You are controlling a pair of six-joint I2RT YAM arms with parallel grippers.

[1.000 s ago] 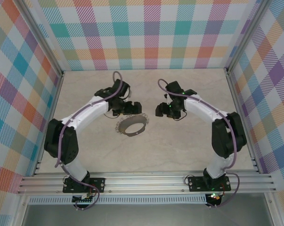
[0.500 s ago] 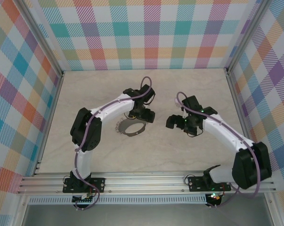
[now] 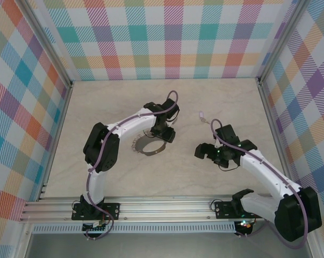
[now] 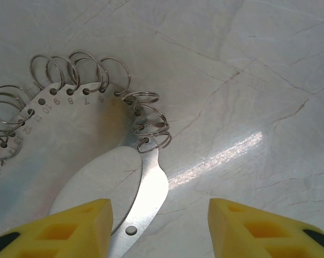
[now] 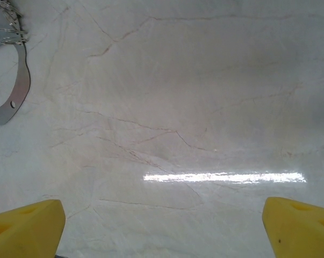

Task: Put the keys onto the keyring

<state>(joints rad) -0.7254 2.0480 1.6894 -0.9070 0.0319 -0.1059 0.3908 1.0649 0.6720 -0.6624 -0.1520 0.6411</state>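
Nothing threaded yet: the key (image 3: 202, 115) lies loose on the table (image 3: 124, 177), two o'clock from the keyring (image 4: 76, 123). The left gripper (image 4: 159, 226) straddles its band, fingers apart; the right gripper (image 5: 162, 226) gapes empty

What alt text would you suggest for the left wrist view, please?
A flat metal keyring with numbered holes carrying small wire rings lies on a marbled table; the two yellow fingertips of the left gripper stand apart on either side of its band.
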